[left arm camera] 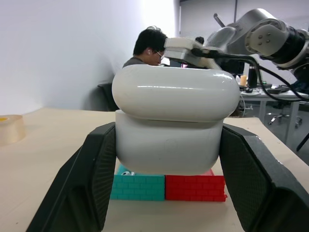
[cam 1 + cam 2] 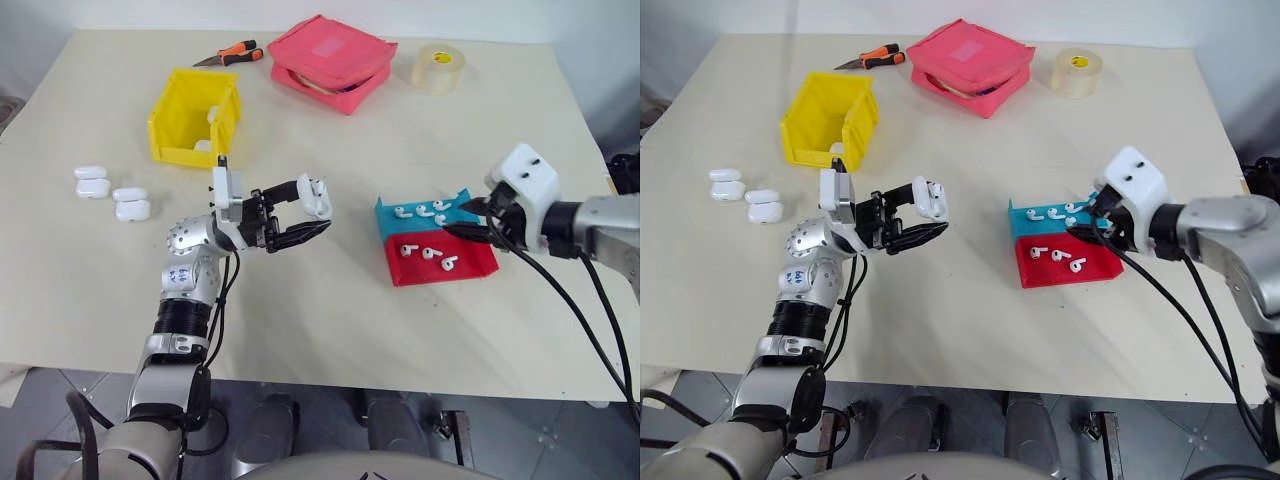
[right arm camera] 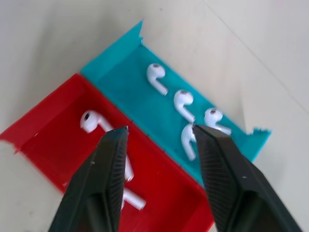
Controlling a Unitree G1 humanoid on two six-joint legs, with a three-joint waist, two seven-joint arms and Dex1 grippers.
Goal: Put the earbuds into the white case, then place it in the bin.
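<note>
Left eye view: left gripper (image 2: 312, 214) clamps white case (image 2: 316, 196) above table (image 2: 330, 320), case upright, lid up, long axis level. Right gripper (image 3: 159, 129) part-open, empty, over tray (image 3: 53, 130) earbuds (image 3: 182, 100). Bin (image 2: 180, 122) far-left.

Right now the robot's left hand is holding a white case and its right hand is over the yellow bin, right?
Not quite. The left gripper does hold the white case, but the right gripper is over the blue and red tray of earbuds, not the bin. The right wrist view shows it.
</note>
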